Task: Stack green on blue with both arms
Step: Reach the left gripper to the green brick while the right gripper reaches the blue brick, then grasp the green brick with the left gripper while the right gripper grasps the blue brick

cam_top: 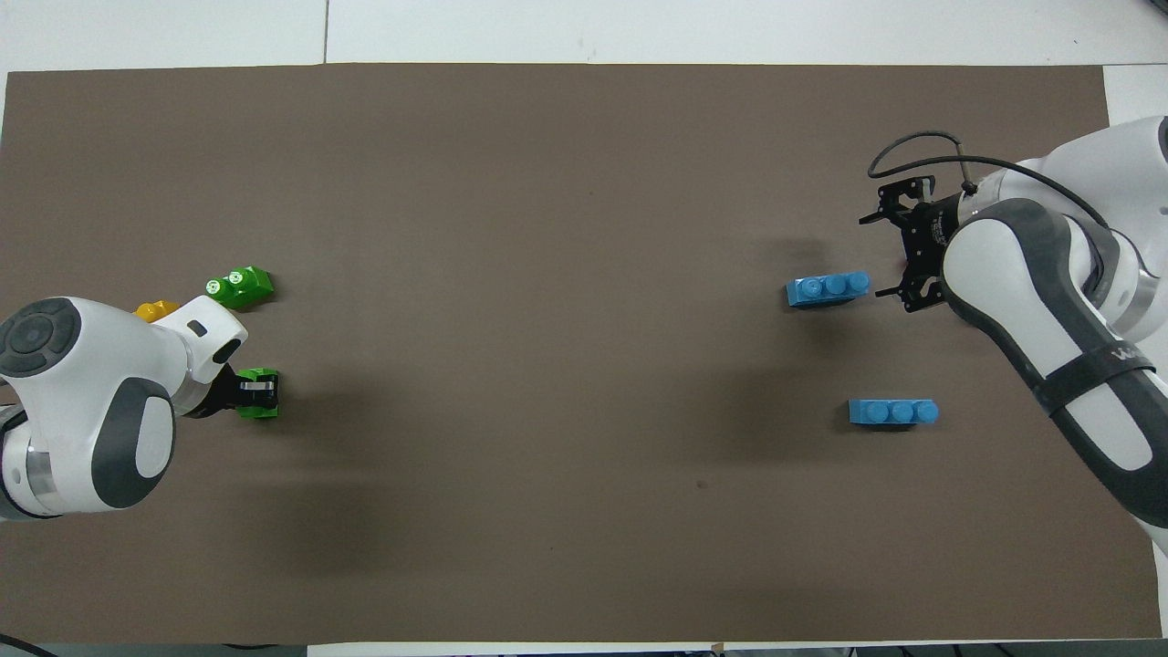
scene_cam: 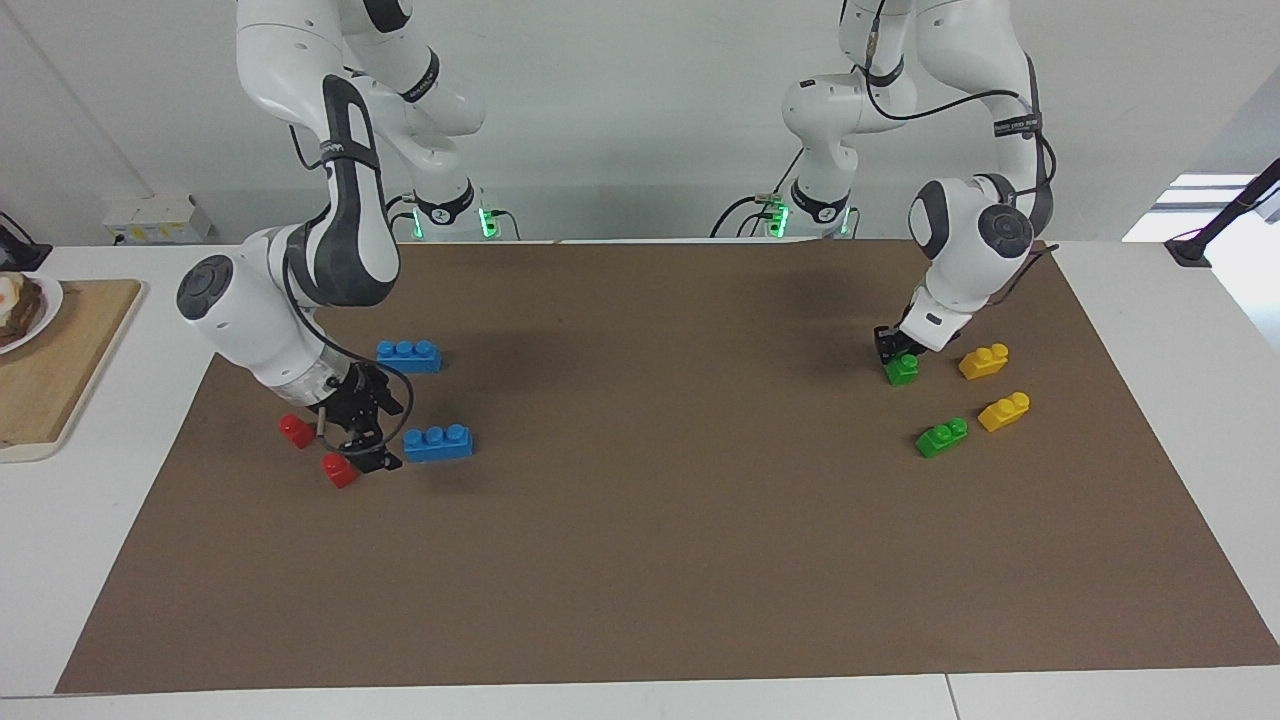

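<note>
Low, left jaws (scene_cam: 897,352) clamping green brick (scene_cam: 903,369), right jaws (scene_cam: 368,440) spread.

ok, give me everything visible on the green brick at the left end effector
The green brick is small, bright green, glossy plastic, with round studs on top, partly hidden. It sits on the brown mat at the left arm's end, nearer to the robots than the other green brick and beside a yellow brick. The left end effector is shut on it from above. It looks not yet lifted.
</note>
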